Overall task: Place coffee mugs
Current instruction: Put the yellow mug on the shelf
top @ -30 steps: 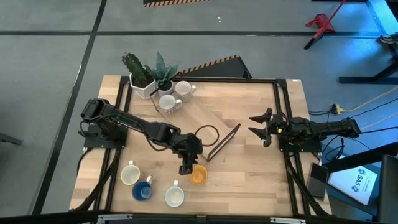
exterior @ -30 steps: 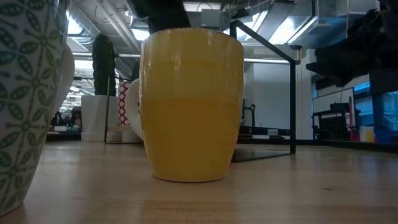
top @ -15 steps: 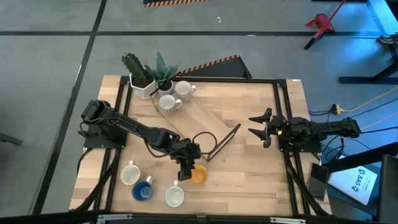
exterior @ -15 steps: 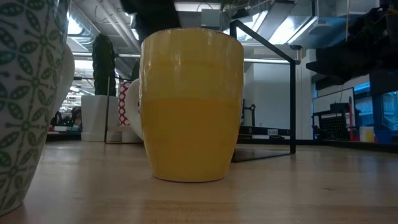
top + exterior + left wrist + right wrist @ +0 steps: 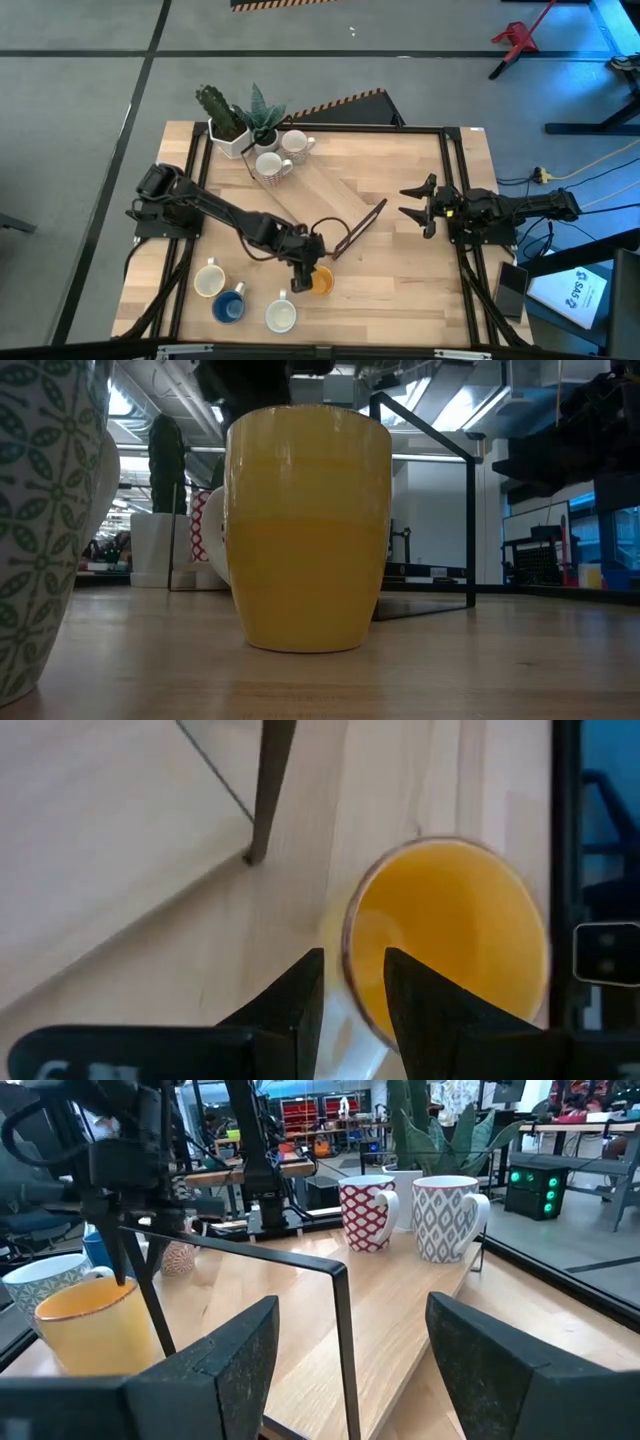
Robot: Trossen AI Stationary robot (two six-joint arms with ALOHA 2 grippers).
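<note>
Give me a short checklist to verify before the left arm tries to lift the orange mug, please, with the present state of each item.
1. Left gripper at the orange mug: ok. Its fingers straddle the mug's rim, one inside, one outside.
2. Fingers closed on the rim: not yet. A narrow gap shows between them.
3. Mug upright on the table: ok, it stands flat in the low view.
4. Neighbouring mugs apart: ok. The white mug and the blue mug do not touch the orange one.
5. Black wire frame beside the mug: ok, apart from it, but close.
6. Right gripper out of the way: ok, open at the table's right side.
</note>
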